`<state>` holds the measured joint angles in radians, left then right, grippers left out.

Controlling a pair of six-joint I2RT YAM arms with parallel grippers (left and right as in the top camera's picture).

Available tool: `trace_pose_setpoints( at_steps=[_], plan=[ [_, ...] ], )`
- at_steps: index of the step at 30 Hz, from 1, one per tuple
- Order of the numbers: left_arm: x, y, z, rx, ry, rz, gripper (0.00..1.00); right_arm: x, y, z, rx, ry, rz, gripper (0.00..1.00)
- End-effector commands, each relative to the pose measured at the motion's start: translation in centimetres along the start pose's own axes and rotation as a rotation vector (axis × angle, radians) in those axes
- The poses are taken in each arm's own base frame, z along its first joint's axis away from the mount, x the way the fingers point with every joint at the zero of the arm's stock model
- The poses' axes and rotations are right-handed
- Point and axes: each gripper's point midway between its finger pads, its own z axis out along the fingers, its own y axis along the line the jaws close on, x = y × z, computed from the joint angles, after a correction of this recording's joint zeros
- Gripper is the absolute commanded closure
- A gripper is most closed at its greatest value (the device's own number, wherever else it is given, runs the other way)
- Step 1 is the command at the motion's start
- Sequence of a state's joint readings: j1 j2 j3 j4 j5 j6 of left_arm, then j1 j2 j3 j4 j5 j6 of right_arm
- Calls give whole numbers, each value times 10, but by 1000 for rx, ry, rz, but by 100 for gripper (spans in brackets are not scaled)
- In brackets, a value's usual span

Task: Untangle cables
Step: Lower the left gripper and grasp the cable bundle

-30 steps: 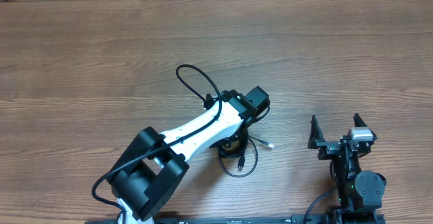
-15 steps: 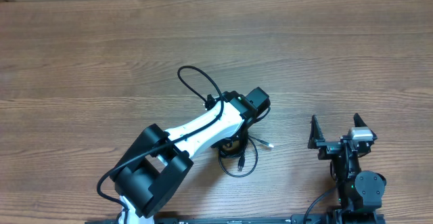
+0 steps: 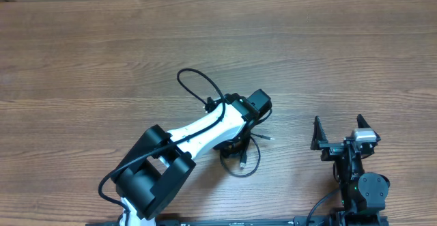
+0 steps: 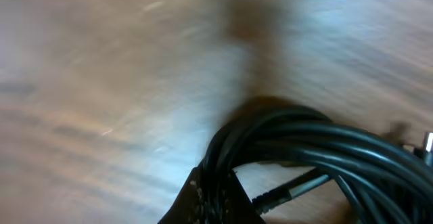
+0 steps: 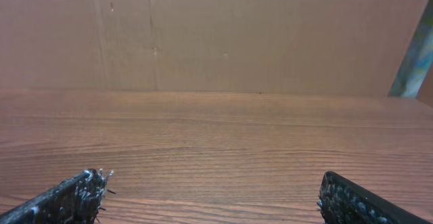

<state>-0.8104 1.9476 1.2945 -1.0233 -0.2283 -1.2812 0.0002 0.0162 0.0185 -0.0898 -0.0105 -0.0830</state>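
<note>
overhead view: a wooden table (image 3: 102, 48) fills the frame. the left arm (image 3: 205, 127), white and black, runs from the lower left of the frame towards the centre, and its wrist end covers its own tip. the cables (image 3: 243, 160) lie just below and right of centre, partly under that wrist, as a small black loop with a dark plug inside it. a white-tipped plug (image 3: 270, 136) points to the right, just beside the wrist. a thicker black wire (image 3: 194, 82) arcs above the arm, attached to it. the right gripper (image 3: 339, 130) sits in the lower right of the frame, well apart from the cables, its jaws spread wide with bare table between them. left wrist view: the picture is blurred. the cables (image 4: 304, 143) appear as a bunch of black strands sweeping from the right edge to the bottom centre, where they meet the left gripper (image 4: 211, 200). that claw is shut, with the bunch against it. a plug end shows under the strands, and the table (image 4: 101, 82) lies behind. right wrist view: the two fingers (image 5: 67, 200) stand at the bottom corners, released and holding nothing. the table (image 5: 216, 136) stretches ahead to a brown board (image 5: 216, 34).
</note>
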Motion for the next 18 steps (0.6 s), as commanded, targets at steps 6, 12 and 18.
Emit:
trace_pose_setpoints(
  at_steps=[6,12,18],
  plan=[
    [27,77,-3,-370,149,-773,62,3,-2,1,11,4,-4,0],
    [42,71,-9,-390,387,-843,64,3,-2,1,11,4,-4,0],
    [7,38,10,-95,323,-288,41,3,-2,1,11,4,-4,0]
  ],
)
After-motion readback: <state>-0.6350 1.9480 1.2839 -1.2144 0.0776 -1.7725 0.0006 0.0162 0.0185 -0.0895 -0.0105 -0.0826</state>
